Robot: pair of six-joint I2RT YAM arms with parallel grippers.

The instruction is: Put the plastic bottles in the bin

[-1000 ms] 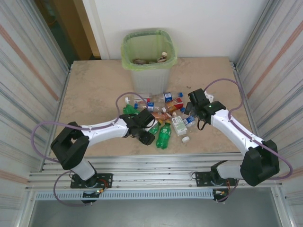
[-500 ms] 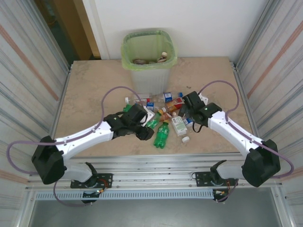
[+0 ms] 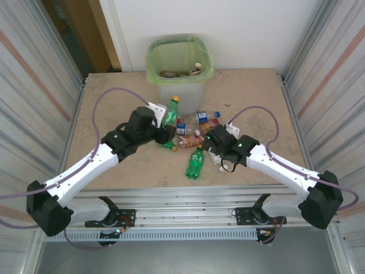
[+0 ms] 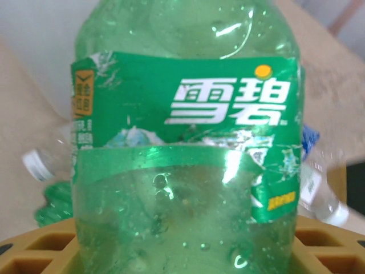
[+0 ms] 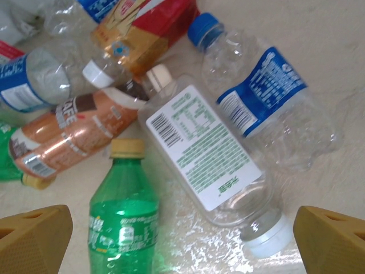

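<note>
The left gripper [image 3: 164, 123] is clamped on the held green bottle [image 3: 169, 113], which is lifted off the table [image 3: 108, 97] and tilted, yellow cap uppermost, just in front of the bin [image 3: 181, 94]. From the left wrist, that bottle's green label with white characters sits between the two yellow fingers [image 4: 34, 251], one on either side of its base.

The bin stands at the middle of the table's far edge, lined with a light green bag; a few bottles already lie inside it.

The pile of bottles [image 3: 197, 127] lies around the table's centre, on the near side of the bin. The right gripper [image 3: 212, 139] hangs low over the pile's right part with its jaws spread wide and nothing between them. Below it, from the right wrist, lie a clear bottle with a white label [image 5: 208, 157], a clear bottle with a blue label and cap [image 5: 265, 91] touching it on one side, a brown bottle [image 5: 63, 140] on the other, and a red-and-gold one [image 5: 142, 23] beyond.

A second green bottle [image 3: 195, 164] — also yellow-capped — lies flat at the pile's near edge, towards the arms.
</note>
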